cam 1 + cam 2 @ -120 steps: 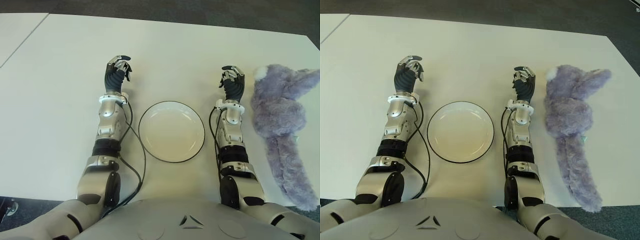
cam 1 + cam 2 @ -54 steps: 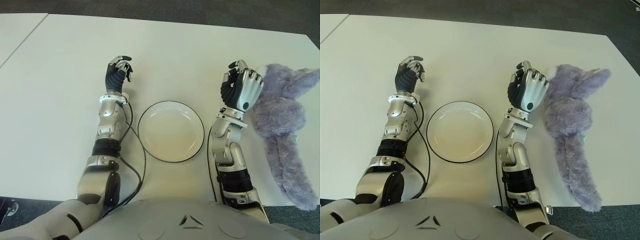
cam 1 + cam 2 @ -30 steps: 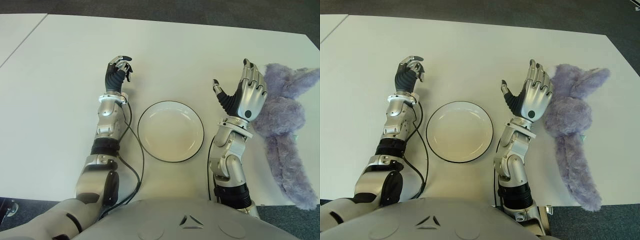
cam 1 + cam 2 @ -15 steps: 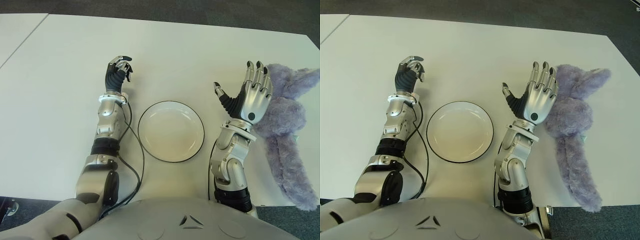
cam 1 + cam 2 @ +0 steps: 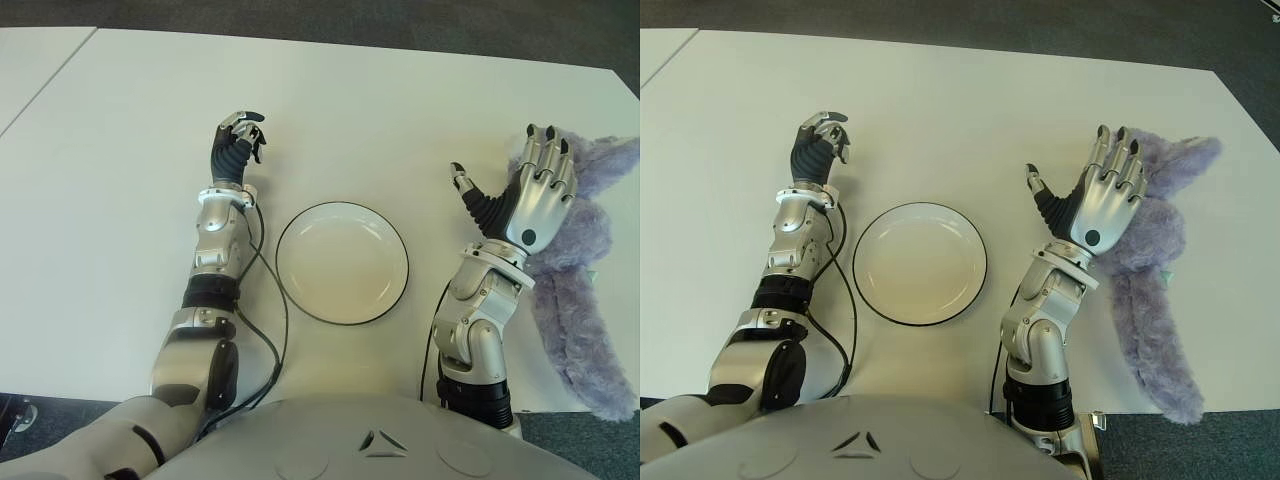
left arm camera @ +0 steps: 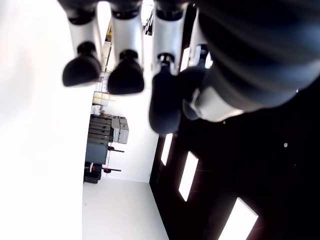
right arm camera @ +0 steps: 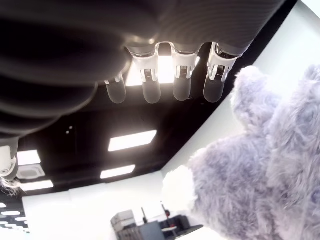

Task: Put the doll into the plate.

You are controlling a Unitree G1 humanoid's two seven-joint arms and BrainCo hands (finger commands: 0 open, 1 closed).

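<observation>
A fluffy purple doll [image 5: 575,275] lies lengthwise along the right edge of the white table [image 5: 360,110], its head farthest from me. My right hand [image 5: 525,195] is raised just left of the doll's head, fingers spread wide and thumb out, holding nothing; the doll's fur [image 7: 260,185] shows close beside its straight fingers [image 7: 182,75]. A round white plate [image 5: 341,262] with a dark rim lies empty in the middle, between my arms. My left hand [image 5: 235,145] shows left of the plate with its fingers [image 6: 125,70] curled and nothing in them.
The table's right edge [image 5: 1240,150] runs just beyond the doll, with dark floor past it. A black cable [image 5: 268,330] loops along my left forearm near the plate's left side. Bare tabletop stretches beyond the plate and both hands.
My right hand has moved right, closer over the doll's head, and stays open after rising from the table and uncurling earlier. Left hand, plate and doll have not moved.
</observation>
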